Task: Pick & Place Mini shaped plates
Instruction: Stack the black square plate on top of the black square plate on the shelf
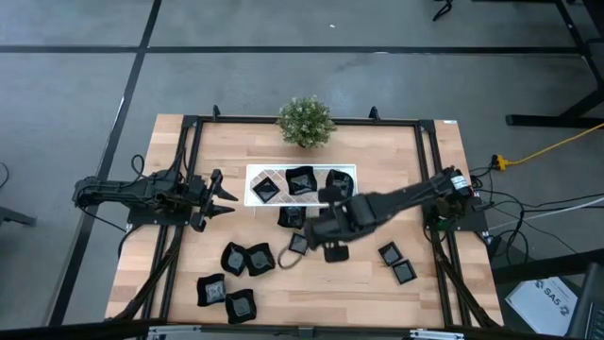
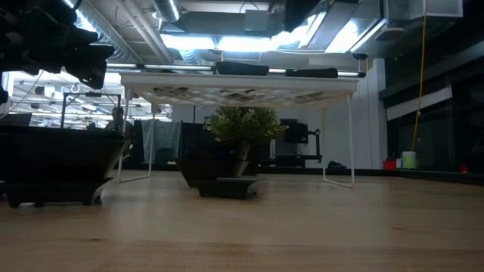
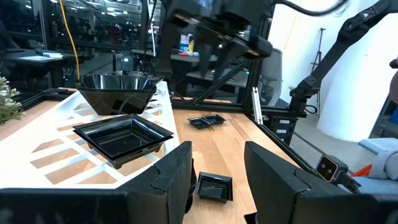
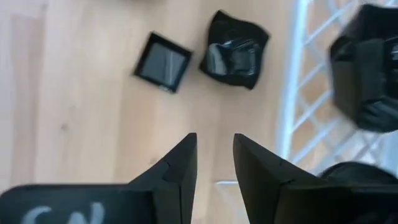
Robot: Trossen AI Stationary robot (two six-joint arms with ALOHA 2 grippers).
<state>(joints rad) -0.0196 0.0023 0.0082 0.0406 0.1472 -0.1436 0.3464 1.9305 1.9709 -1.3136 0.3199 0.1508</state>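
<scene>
Three mini shaped plates lie on the white lattice tray (image 1: 255, 172), among them one at its left end (image 1: 267, 189) and one in its middle (image 1: 300, 179). Several more lie scattered on the wooden table, such as a wavy one (image 1: 291, 216) and a square one (image 1: 299, 244). My right gripper (image 1: 316, 229) hovers over the table just right of these two, pointing down. In the right wrist view it (image 4: 214, 140) is narrowly open and empty, short of the square plate (image 4: 163, 61) and the wavy plate (image 4: 235, 50). My left gripper (image 1: 226, 194) waits open and empty at the tray's left end (image 3: 217, 163).
A small green potted plant (image 1: 305, 121) stands at the far edge behind the tray. A black frame (image 1: 189, 151) runs around the table top. More plates lie near the front left (image 1: 234, 257) and right (image 1: 396, 263). One small plate (image 3: 214, 186) lies ahead of my left gripper.
</scene>
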